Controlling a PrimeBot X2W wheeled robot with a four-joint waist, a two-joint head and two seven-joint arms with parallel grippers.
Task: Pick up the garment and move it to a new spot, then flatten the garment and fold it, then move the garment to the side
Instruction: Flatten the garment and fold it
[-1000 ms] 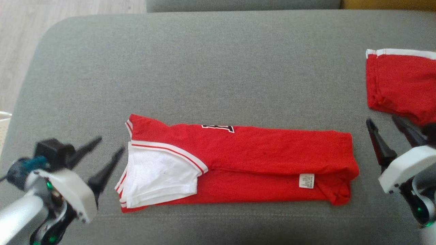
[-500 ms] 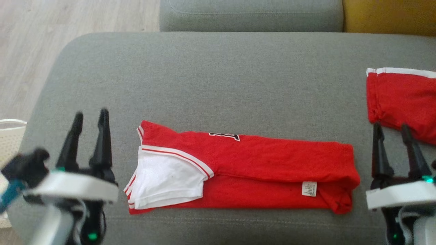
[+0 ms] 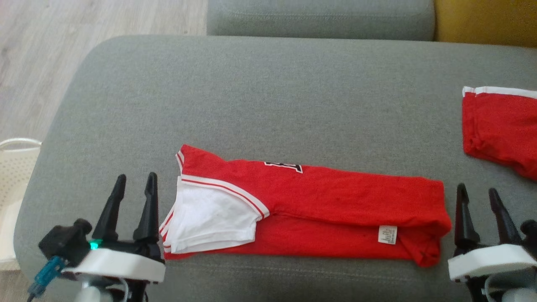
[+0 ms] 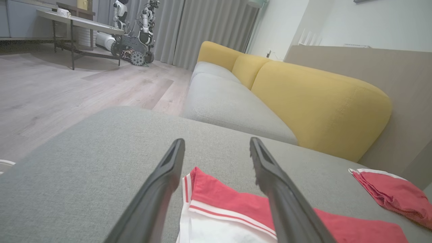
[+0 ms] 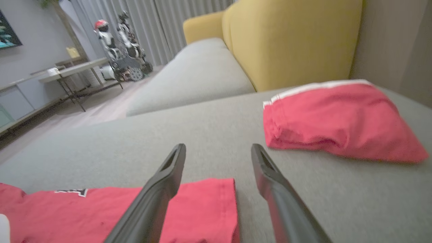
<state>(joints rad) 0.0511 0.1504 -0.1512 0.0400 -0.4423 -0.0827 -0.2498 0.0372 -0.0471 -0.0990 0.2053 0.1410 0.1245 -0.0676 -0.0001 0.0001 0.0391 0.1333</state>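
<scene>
On the wide grey fabric seat cushion (image 3: 268,92), which serves as the reference for everything else, all the cloth lies flat. Beyond the cushion's far right corner rises a rounded yellow upholstered backrest (image 4: 320,101), and pale wooden flooring (image 3: 42,63) runs past the cushion's left end.

The red jersey-style garment with white trim (image 3: 335,201) rests on the cushion's near half, roughly centred along its length, folded into a long narrow band that lies parallel to the cushion's front edge. Its white short sleeve (image 3: 209,222) is turned up at the end facing the cushion's left side. A second, smaller folded red cloth with a white hem (image 3: 499,126) sits at the cushion's right end, well apart from the garment.

The left gripper (image 3: 136,177) hovers over the cushion's near left part, just beside the sleeve end of the garment, its two dark fingers spread wide and holding nothing. The right gripper (image 3: 476,188) hovers over the cushion's near right part, just beside the garment's other end, its fingers equally wide apart and empty.

A cream slatted basket (image 3: 16,144) stands off the cushion's left end. A small white care label (image 3: 387,234) lies on the garment near the cushion's front edge.
</scene>
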